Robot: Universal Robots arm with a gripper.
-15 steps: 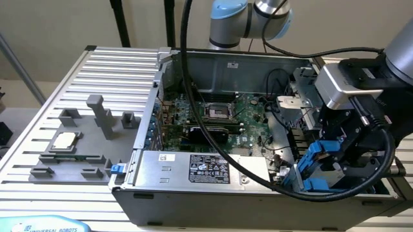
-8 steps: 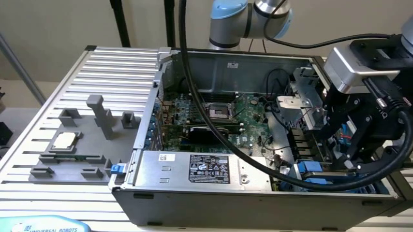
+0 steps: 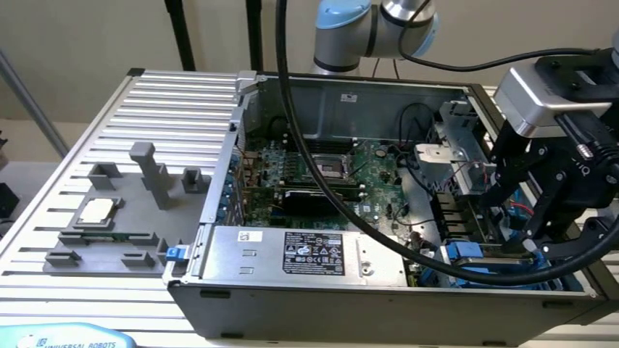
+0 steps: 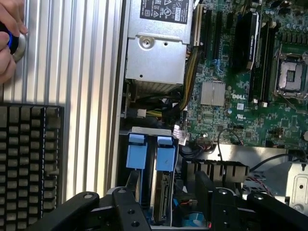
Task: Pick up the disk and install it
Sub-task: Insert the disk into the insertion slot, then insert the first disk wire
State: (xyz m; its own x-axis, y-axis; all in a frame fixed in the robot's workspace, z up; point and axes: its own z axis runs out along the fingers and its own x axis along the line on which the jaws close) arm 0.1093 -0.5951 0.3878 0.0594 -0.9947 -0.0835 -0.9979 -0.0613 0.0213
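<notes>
The disk (image 4: 162,192) stands on edge in the drive bay at the front corner of the open computer case (image 3: 387,308), on the exterior view's right. Its bright blue carrier tab (image 4: 165,153) sits beside a second blue tab (image 4: 136,150) of a neighbouring slot. My gripper (image 4: 168,204) reaches down into that bay (image 3: 522,250), one black finger (image 4: 131,199) on one side of the disk and the other finger (image 4: 209,195) on the other side. The fingers are spread wider than the disk's thin edge, so the gripper looks open.
A grey power-supply box (image 3: 290,254) lies along the case's front wall, next to the bay. The green motherboard (image 3: 329,174) and black cables fill the case. A grey fixture with a small silver CPU chip (image 3: 98,210) sits on the ribbed table. A person's hand (image 4: 8,43) rests at the table edge.
</notes>
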